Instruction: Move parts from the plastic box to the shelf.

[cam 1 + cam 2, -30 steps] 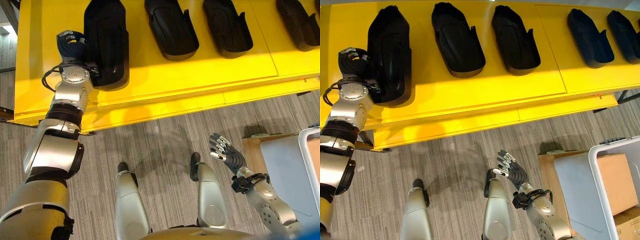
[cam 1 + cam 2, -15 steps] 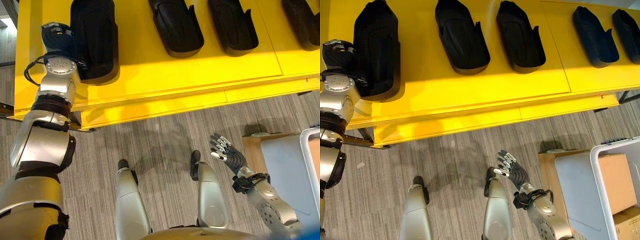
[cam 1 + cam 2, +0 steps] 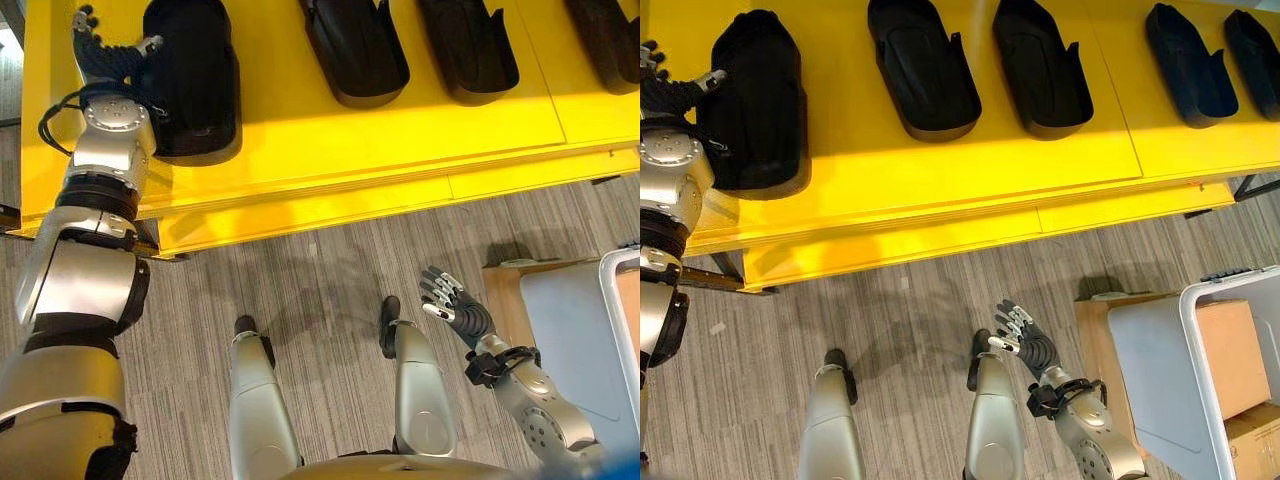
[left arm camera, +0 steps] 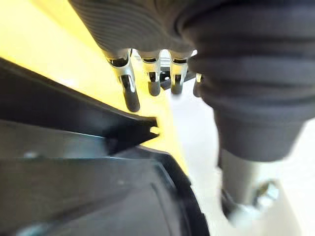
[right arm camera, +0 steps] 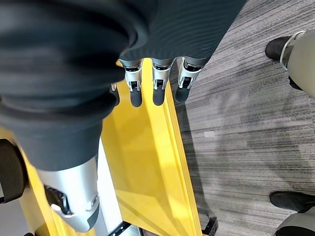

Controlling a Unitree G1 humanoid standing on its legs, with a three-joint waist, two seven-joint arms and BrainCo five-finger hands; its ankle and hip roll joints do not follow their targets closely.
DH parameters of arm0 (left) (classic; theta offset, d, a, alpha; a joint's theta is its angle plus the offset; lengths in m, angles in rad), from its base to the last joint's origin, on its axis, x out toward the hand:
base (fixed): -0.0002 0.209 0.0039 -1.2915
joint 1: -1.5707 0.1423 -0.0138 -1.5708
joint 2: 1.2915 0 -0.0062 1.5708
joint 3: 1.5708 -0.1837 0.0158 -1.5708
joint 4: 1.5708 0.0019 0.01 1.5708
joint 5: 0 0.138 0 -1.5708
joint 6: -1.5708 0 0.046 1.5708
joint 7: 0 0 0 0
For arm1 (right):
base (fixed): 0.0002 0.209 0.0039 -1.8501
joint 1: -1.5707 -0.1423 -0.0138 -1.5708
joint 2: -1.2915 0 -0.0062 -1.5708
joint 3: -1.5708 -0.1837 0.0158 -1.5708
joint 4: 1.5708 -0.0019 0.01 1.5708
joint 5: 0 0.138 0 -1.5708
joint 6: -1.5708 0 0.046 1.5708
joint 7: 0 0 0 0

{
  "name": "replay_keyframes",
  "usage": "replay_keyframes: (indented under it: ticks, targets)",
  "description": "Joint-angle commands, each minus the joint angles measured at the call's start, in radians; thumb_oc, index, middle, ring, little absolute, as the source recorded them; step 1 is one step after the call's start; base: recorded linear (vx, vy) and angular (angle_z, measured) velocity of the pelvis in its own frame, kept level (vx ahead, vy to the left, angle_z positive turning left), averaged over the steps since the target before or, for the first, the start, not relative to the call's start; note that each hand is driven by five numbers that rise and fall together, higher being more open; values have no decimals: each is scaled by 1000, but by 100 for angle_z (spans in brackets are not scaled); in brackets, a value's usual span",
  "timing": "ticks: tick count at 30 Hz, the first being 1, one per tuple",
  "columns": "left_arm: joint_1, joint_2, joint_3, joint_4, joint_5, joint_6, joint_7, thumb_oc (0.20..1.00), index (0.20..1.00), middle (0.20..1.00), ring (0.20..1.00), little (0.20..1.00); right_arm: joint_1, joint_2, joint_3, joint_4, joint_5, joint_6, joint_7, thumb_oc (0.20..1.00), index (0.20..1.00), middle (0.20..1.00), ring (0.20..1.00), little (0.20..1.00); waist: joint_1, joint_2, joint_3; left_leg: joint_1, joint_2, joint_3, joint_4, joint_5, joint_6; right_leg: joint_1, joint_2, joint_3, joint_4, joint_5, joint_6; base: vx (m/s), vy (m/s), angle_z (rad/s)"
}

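A black moulded part [image 3: 190,80] lies on the yellow shelf [image 3: 350,140] at its left end. My left hand [image 3: 105,55] is beside the part's left edge, open, fingers [image 4: 130,88] straight and spread away from it, thumb near the rim. The same part [image 4: 74,172] shows close in the left wrist view. My right hand [image 3: 455,310] hangs open low over the carpet in front of the shelf, holding nothing; its fingers [image 5: 155,88] are straight. The plastic box [image 3: 1195,340] stands at the lower right.
Several more black parts [image 3: 920,65] [image 3: 1040,65] [image 3: 1185,60] lie in a row along the shelf to the right. Cardboard boxes [image 3: 1235,350] sit inside the plastic box. Grey carpet lies between the shelf's front edge and the box.
My left hand has uncurled from the black part's left edge and now stands open beside it. The part rests on the shelf. The right hand has not moved.
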Motion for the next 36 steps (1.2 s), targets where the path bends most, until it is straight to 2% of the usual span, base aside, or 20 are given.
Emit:
replay_keyframes:
  ticks: [1, 6, 8, 13, 17, 21, 23, 25, 26, 27, 28, 31, 32, 36]
  targets:
    - [-27, 59, 16, 6, -14, -62, 4, 1000, 1000, 1000, 1000, 1000, 21, -27, -48, -27, 19, -50, 14, 1000, 1000, 1000, 1000, 1000, 5, -3, -66, -6, -19, 6, -14, -5, 70, 96, -21, 15, 79, -154, -21, 0, 0, 0]
    - [-8, 48, 48, -11, -67, -79, 10, 1000, 1000, 1000, 1000, 1000, 22, -25, -46, -22, 12, -49, 13, 1000, 1000, 1000, 1000, 1000, 6, -1, -71, -4, -19, 7, -14, -7, 68, 93, -21, 18, 85, -157, -21, 0, 0, 0]
    - [14, 36, 77, -57, -138, -116, 17, 1000, 1000, 1000, 1000, 1000, 20, -19, -46, -22, 9, -50, 10, 1000, 1000, 1000, 1000, 1000, 7, 0, -74, 3, -19, 7, -17, -7, 67, 97, -20, 18, 85, -157, -23, 0, 0, 0]
    - [40, 68, 77, -127, -85, -125, 35, 1000, 1000, 1000, 1000, 1000, 16, -20, -52, -20, 5, -53, 11, 1000, 1000, 1000, 1000, 1000, 11, 4, -79, 19, -18, 7, -23, -7, 65, 107, -20, 18, 81, -155, -23, 0, 0, 0]
    - [137, 141, 79, -327, 40, -141, 43, 1000, 1000, 1000, 1000, 1000, 17, -14, -75, -11, -5, -53, 17, 1000, 1000, 1000, 1000, 1000, 28, 15, -77, 44, -21, 9, -35, -4, 63, 129, -23, 16, 77, -156, -23, -8, -7, -5]
    - [338, 201, 157, -573, 169, -154, 11, 1000, 1000, 1000, 1000, 1000, 21, -2, -104, 0, -22, -53, 29, 1000, 1000, 1000, 1000, 1000, 48, 25, -69, 79, -23, 11, -56, 2, 61, 164, -31, 10, 62, -151, -24, -11, -2, -2]
    - [443, 246, 205, -671, 331, -132, 1, 1000, 1000, 1000, 1000, 1000, 26, 1, -119, 9, -31, -52, 41, 1000, 1000, 1000, 1000, 1000, 59, 29, -69, 103, -23, 14, -72, 5, 56, 186, -35, 6, 50, -148, -23, -3, -2, 2]
    - [610, 241, 307, -786, 410, -132, -32, 1000, 1000, 1000, 1000, 1000, 28, -3, -135, 12, -42, -53, 48, 1000, 1000, 1000, 1000, 1000, 63, 35, -68, 135, -22, 17, -93, 11, 53, 214, -36, 0, 37, -146, -22, -40, -7, 5]
    - [775, 209, 403, -877, 463, -142, -61, 1000, 1000, 1000, 1000, 1000, 32, 3, -159, 17, -58, -47, 57, 1000, 1000, 1000, 1000, 1000, 76, 40, -68, 165, -24, 20, -126, 43, 56, 246, -44, -11, 5, -119, -27, -78, 5, 9]
    - [784, 207, 411, -881, 463, -141, -61, 1000, 1000, 1000, 1000, 1000, 32, 1, -157, 17, -58, -47, 57, 1000, 1000, 1000, 1000, 1000, 73, 41, -67, 167, -24, 20, -127, 44, 56, 249, -43, -12, 4, -119, -27, -66, -11, 10]
    - [933, 165, 484, -980, 593, -132, -89, 1000, 1000, 1000, 1000, 1000, 39, 8, -179, 13, -72, -43, 69, 1000, 1000, 1000, 1000, 1000, 86, 45, -70, 211, -22, 24, -158, 51, 50, 295, -43, -24, -23, -116, -26, 15, -18, 14]
    - [992, 144, 515, -1017, 621, -131, -98, 1000, 1000, 1000, 1000, 1000, 43, 6, -186, 10, -74, -43, 70, 1000, 1000, 1000, 1000, 1000, 86, 49, -69, 230, -21, 26, -173, 55, 47, 316, -43, -29, -36, -114, -25, 14, -17, 12]
    - [1100, 99, 559, -1076, 710, -129, -114, 1000, 1000, 1000, 1000, 1000, 56, 8, -207, 2, -84, -35, 78, 1000, 1000, 1000, 1000, 1000, 94, 54, -76, 265, -19, 29, -201, 63, 42, 349, -44, -40, -59, -111, -24, 22, -16, 16]
    - [1199, 61, 588, -1139, 780, -136, -151, 1000, 1000, 1000, 1000, 1000, 63, 10, -228, -7, -92, -32, 81, 1000, 1000, 1000, 1000, 1000, 100, 62, -86, 302, -16, 33, -235, 74, 38, 384, -41, -51, -84, -109, -21, 22, -14, 5]
